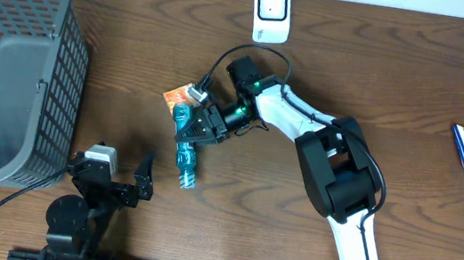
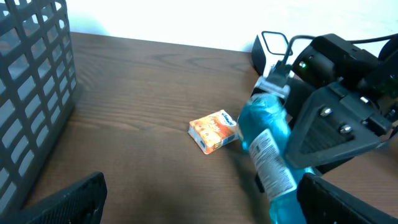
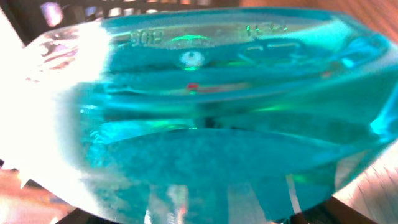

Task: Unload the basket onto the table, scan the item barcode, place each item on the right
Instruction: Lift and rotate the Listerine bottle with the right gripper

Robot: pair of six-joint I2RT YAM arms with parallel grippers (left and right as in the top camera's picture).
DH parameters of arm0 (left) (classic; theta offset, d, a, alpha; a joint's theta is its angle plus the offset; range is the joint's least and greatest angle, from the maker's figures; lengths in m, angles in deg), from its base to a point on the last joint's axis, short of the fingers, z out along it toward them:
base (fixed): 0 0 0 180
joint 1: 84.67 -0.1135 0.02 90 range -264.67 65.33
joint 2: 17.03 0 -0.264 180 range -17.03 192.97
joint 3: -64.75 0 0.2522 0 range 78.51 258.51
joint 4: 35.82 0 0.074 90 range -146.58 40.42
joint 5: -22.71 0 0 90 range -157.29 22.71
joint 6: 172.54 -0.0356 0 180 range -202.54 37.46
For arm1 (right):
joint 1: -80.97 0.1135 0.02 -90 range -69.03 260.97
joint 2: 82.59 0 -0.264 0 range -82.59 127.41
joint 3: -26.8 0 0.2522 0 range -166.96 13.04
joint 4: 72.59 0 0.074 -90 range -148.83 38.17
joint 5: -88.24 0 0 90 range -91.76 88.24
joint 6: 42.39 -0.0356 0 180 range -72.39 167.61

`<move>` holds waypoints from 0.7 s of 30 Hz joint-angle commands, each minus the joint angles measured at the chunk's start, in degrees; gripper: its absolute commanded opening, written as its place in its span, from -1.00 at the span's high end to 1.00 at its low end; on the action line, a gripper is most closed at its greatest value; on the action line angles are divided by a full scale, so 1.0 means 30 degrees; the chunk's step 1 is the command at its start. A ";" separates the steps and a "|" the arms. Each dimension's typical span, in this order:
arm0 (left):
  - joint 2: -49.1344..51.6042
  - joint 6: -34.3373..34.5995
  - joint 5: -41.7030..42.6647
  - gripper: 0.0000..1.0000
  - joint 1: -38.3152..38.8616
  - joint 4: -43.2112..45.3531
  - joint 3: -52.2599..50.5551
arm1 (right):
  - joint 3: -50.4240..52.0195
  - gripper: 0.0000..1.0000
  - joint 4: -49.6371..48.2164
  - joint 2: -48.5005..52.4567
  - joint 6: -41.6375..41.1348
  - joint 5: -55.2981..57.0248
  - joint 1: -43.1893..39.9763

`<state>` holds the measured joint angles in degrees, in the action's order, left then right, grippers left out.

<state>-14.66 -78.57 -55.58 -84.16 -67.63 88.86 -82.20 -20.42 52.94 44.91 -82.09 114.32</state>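
One item, overhead: the teal bottle [image 1: 186, 162] slants across mid-bench, its broad end up under the right gripper [image 1: 193, 127], its narrow cap end pointing toward the near edge.
Right fingers, overhead: pinched on the bottle's upper body; whether the cap end touches the wood cannot be told.
Left gripper [image 1: 112, 174], overhead: parked near the front edge beside the grey mesh basket [image 1: 62, 54], fingers spread wide, holding nothing.
Scanner [image 1: 272, 11], overhead: white rounded block at the far edge, well apart from the bottle.
Bottle, left wrist: translucent blue-green plastic, smooth and glossy, round in section, with a white printed label [image 2: 273, 165] wrapped round its middle.
Orange packet [image 2: 213, 130], left wrist: small flat box lying just beside the bottle, apart from the fingers.
Left fingers [image 2: 68, 199], left wrist: dark tips at both lower corners, far apart.
Bottle, right wrist: fills the frame, with moulded ridges, embossed marks and bright glare on clear teal.
Handling: probably light and fairly stiff, though thin walls may dent under a hard squeeze, and the slick curved surface could roll or slip.
Hold: best across the body clear of the label, so the printed code can face the scanner.
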 commanded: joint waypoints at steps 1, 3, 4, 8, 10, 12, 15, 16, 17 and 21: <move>-0.0080 -0.0386 0.0102 -0.96 0.0058 0.0022 0.0226 | -0.0124 0.63 -0.0168 -0.0138 0.2922 -0.3045 -0.0699; -0.0080 -0.0386 0.0109 -0.96 0.0058 0.0015 0.0226 | -0.0124 0.64 -0.0175 -0.0138 0.3024 -0.3045 -0.0933; -0.0080 -0.0386 0.0102 -0.96 0.0058 0.0022 0.0226 | -0.0124 0.65 -0.0168 -0.0138 0.2994 -0.3053 -0.1064; -0.0080 -0.0386 0.0109 -0.96 0.0058 0.0022 0.0226 | -0.0124 0.67 0.0867 -0.0138 0.3009 -0.3053 -0.1537; -0.0080 -0.0386 0.0109 -0.96 0.0058 0.0022 0.0226 | -0.0124 0.65 0.0911 -0.0138 0.3075 -0.3053 -0.1647; -0.0080 -0.0386 0.0102 -0.95 0.0058 0.0022 0.0226 | -0.0087 0.65 0.0954 -0.0138 0.3912 -0.2681 -0.1756; -0.0080 -0.0386 0.0109 -0.96 0.0058 0.0022 0.0226 | 0.0117 0.66 0.1362 -0.0138 0.4415 0.0503 -0.1800; -0.0080 -0.0386 0.0102 -0.96 0.0058 0.0022 0.0226 | 0.0226 0.67 0.1435 -0.0138 0.4597 0.1122 -0.1792; -0.0080 -0.0386 0.0102 -0.96 0.0058 0.0015 0.0226 | 0.0459 0.66 0.1428 -0.0138 0.4721 0.1967 -0.1756; -0.0080 -0.0386 0.0109 -0.96 0.0058 0.0022 0.0226 | 0.0758 0.66 0.1639 -0.0138 0.4619 0.4736 -0.1727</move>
<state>-14.66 -78.57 -55.58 -84.16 -67.63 88.86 -80.41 -16.13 52.94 57.06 -73.57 109.27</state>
